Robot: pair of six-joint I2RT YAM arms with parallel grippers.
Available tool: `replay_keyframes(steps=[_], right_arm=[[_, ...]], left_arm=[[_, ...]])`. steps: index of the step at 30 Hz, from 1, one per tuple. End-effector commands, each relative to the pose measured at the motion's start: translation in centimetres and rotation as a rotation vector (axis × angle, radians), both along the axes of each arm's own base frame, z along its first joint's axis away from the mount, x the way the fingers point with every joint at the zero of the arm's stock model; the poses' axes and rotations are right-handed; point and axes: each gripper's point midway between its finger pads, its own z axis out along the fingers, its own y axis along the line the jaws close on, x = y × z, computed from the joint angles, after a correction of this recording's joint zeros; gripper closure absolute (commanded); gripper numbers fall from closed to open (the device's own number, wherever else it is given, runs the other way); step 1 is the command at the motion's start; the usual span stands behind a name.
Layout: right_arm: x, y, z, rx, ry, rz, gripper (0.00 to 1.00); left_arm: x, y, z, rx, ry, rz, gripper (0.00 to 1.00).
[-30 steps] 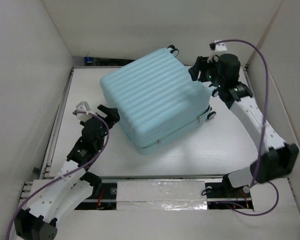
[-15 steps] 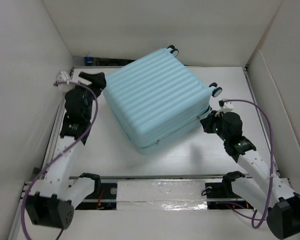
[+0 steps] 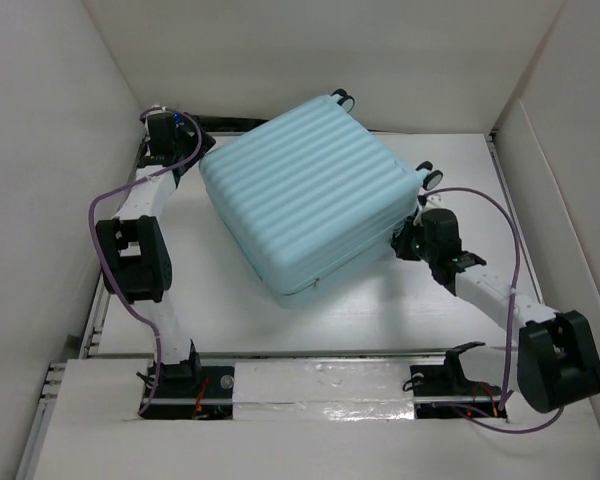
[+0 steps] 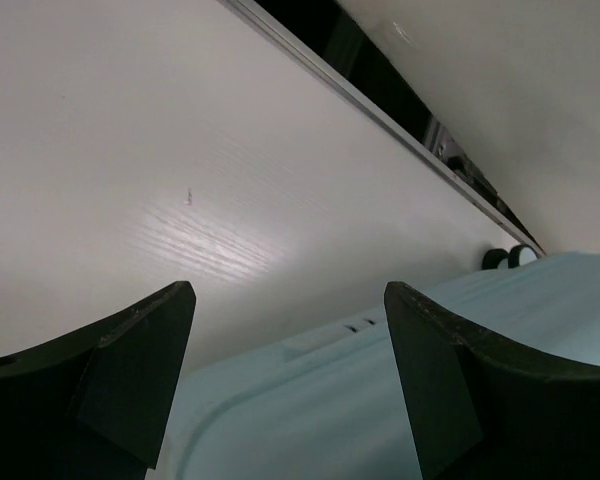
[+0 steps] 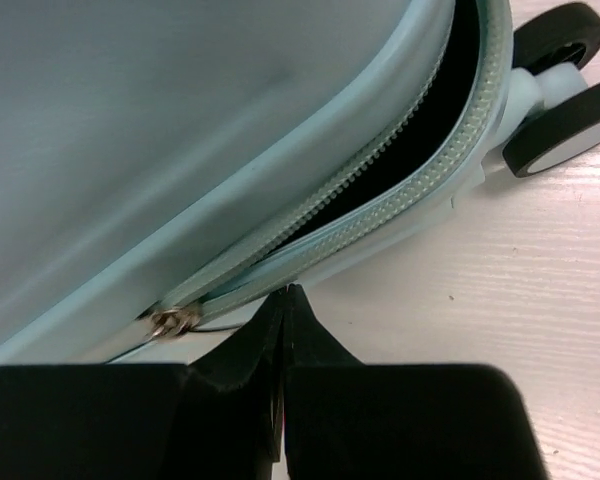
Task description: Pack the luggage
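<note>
I see the luggage [image 3: 315, 195] lying mid-table [image 3: 380, 300], lid down, its right-side zipper [image 5: 380, 200] partly gaping. My right gripper [image 5: 283, 300] (fingers pressed together, holding the pull's thin cord) sits just beside the zipper pull [image 5: 167, 322]. My left gripper [image 4: 290, 300] stands wide at the luggage's far-left corner.

Your right gripper [image 5: 284, 312] has its jaws pressed together, the tips right at the luggage [image 5: 180, 120] where its zipper [image 5: 410, 190] gapes. The metal pull [image 5: 166, 322] sits just left of the tips. Two black wheels [image 5: 565, 120] stick out from the luggage.
</note>
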Motion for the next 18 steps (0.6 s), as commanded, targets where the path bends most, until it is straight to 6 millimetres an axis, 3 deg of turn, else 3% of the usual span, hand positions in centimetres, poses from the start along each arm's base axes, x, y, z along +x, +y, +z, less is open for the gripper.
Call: replay_keyframes(steps=[1,5,7,9,10,11,12,13,14,15,16,18], right_arm=[[5.0,2.4,7.6,0.092,-0.231,0.048,1.00],[6.7,3.4,8.3,0.104,-0.242,0.071,1.00],[7.7,3.1,7.8,0.105,-0.232,0.053,1.00],[8.8,3.6,8.7,0.115,-0.268,0.063,1.00],[9.4,3.3,8.7,0.115,-0.272,0.056,1.00],[10.3,2.9,7.8,0.113,-0.251,0.050,1.00],[11.1,3.3,8.8,0.130,-0.270,0.080,1.00],[11.6,3.4,8.9,0.134,-0.267,0.091,1.00],[12.2,3.4,8.2,0.136,-0.246,0.103,1.00],[12.7,3.9,9.1,0.144,-0.252,0.127,1.00],[12.9,4.0,9.1,0.137,-0.248,0.137,1.00],[12.8,4.2,9.0,0.133,-0.227,0.148,0.99]], left_arm=[[0.3,-0.2,1.1,0.029,-0.009,-0.062,0.26],[0.6,-0.8,-1.6,0.001,0.034,-0.090,0.26],[0.2,-1.3,-2.8,-0.029,0.045,-0.103,0.26],[-0.6,-2.3,-4.0,-0.104,0.041,-0.115,0.28],[-1.1,-2.6,-2.9,-0.123,0.006,-0.115,0.28],[-1.8,-3.8,-3.0,-0.139,0.001,-0.127,0.28],[-2.9,-4.3,-4.4,-0.150,0.002,-0.120,0.28],[-3.7,-4.3,-2.9,-0.173,-0.039,-0.103,0.28],[-4.5,-5.1,-3.3,-0.186,-0.042,-0.107,0.28],[-6.0,-5.7,-4.9,-0.199,-0.038,-0.104,0.28],[-6.7,-5.6,-3.3,-0.222,-0.081,-0.088,0.29],[-8.1,-5.0,-4.0,-0.218,-0.089,-0.049,0.28]])
